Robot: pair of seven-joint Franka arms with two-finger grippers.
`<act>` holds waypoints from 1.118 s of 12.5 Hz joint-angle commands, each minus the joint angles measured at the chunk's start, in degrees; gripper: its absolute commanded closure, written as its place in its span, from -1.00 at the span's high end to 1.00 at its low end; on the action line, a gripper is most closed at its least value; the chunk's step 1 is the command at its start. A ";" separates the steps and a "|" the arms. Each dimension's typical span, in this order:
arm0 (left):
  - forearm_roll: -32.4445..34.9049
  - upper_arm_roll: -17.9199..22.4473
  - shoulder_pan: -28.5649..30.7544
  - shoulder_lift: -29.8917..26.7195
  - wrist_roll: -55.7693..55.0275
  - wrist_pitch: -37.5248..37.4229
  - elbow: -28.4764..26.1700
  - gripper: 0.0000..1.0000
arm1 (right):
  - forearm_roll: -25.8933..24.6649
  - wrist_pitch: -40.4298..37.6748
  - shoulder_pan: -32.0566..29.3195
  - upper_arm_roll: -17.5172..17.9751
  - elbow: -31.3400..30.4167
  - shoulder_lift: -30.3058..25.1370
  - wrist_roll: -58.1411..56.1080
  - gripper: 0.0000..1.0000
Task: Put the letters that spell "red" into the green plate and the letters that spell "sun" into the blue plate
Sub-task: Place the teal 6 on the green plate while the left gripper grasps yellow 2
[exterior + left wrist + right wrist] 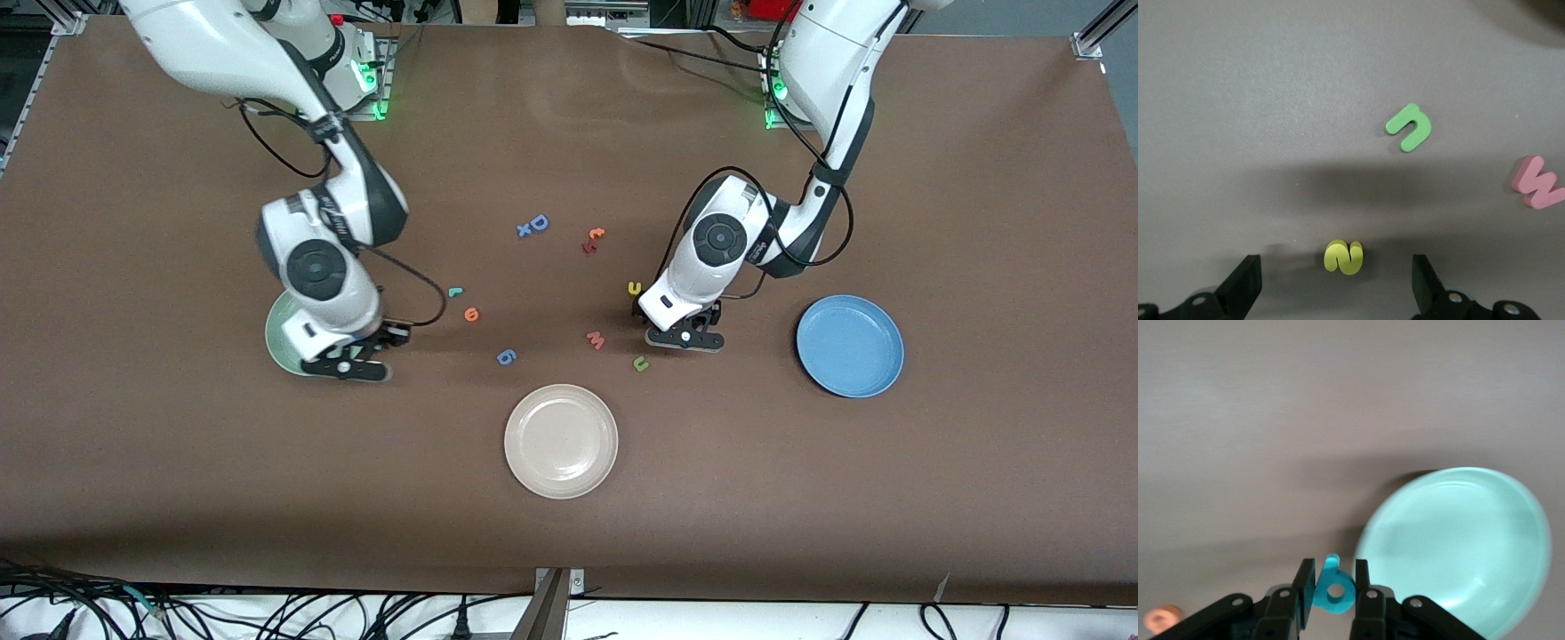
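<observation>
Right wrist view shows the right gripper clamped on the teal d, carried in the air just beside the rim of the green plate; the plate lies a short way sideways from the letter, so the drop turns on closing that gap. The left gripper hangs spread wide over the yellow s, which lies between its fingers, the green n near

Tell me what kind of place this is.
Probably a robotics lab bench: two arms bolted to a brown-covered table, cables along its edge, aluminium framing at the corners. Foam letters like the yellow s and plain plates like the blue plate look like test props.
</observation>
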 commanded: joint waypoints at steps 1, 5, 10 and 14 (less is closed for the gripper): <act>1.91 0.67 -1.02 -0.65 -1.82 3.64 -2.86 0.97 | 1.41 -2.90 -5.81 0.25 -1.53 -1.63 -8.98 -0.47; 4.45 0.76 -1.63 -0.56 -3.14 6.29 -4.54 0.75 | 1.41 1.65 -11.63 -0.46 -7.05 -1.10 -14.99 -0.46; 12.89 0.67 -2.59 -0.30 -12.00 6.47 -4.46 0.14 | 1.58 8.61 -14.53 -0.37 -11.28 1.36 -15.25 -0.39; 12.98 0.67 -3.13 0.93 -14.57 9.10 -4.28 0.06 | 1.58 7.91 -14.45 0.07 -11.11 -0.21 -14.65 0.98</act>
